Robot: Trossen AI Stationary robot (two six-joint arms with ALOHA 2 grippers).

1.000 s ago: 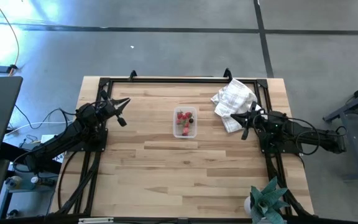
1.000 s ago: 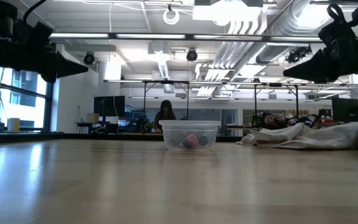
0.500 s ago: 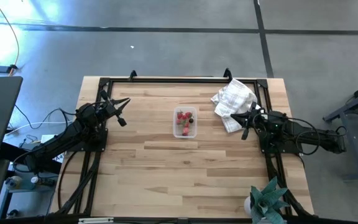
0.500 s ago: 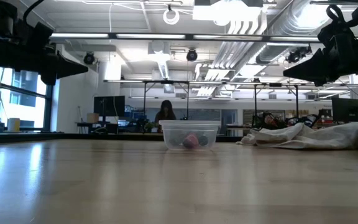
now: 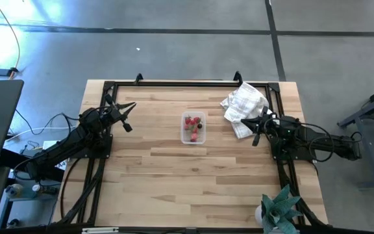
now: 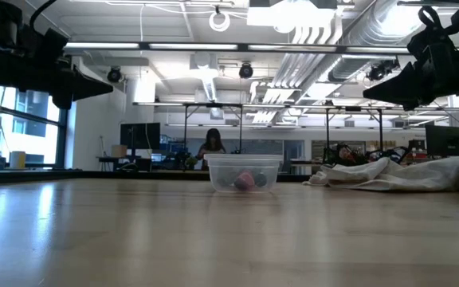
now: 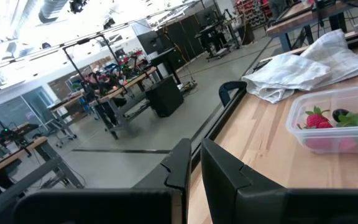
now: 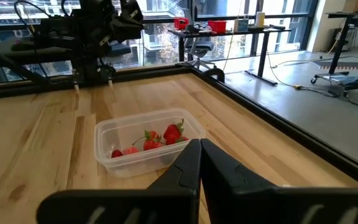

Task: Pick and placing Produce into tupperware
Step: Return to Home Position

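Observation:
The clear tupperware (image 5: 193,128) sits on its base near the middle of the wooden table, also seen in the low view (image 6: 243,173). Several small red pieces of produce (image 8: 160,140) and a dark one (image 7: 342,115) lie inside the tupperware (image 8: 143,147) (image 7: 337,125). My left gripper (image 5: 130,115) hovers above the table's left part, shut and empty; its fingers show in the left wrist view (image 7: 194,163). My right gripper (image 5: 254,130) hovers at the table's right part beside a white cloth, shut and empty (image 8: 199,160).
A crumpled white cloth (image 5: 243,106) lies at the far right of the table (image 5: 193,175), close to my right gripper. A potted plant (image 5: 279,209) stands at the near right corner. A black frame borders the table (image 5: 174,82). A person shows far behind (image 6: 212,146).

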